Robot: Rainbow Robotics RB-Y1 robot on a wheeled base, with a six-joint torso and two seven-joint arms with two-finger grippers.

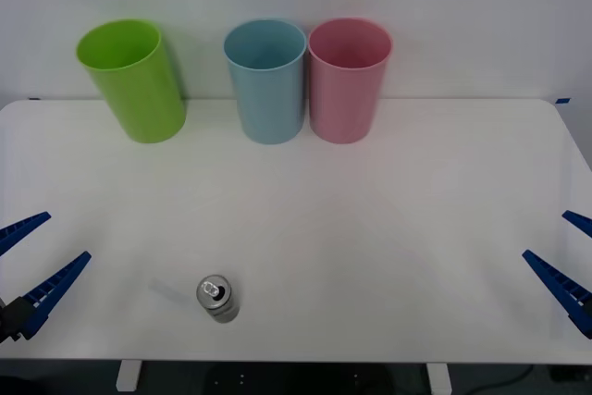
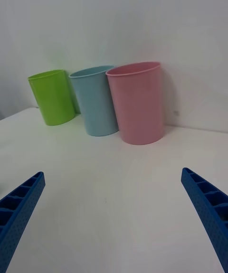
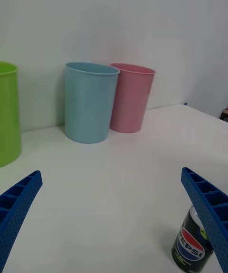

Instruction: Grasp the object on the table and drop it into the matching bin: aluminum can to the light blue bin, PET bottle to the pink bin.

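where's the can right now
In the front view the aluminum can stands upright near the table's front edge, on the robot's left, closest to the left pincer, far from the bins.

Only readable text: "PEPSI" in dark capitals across the round red, white and blue logo on the dark side of the aluminum can, seen in the left wrist view; the can stands upright on the bench; its edge is partly cut off by a finger of the left claw, so any further print there is hidden; in the front view the can shows its pull-tab top with no legible lettering.
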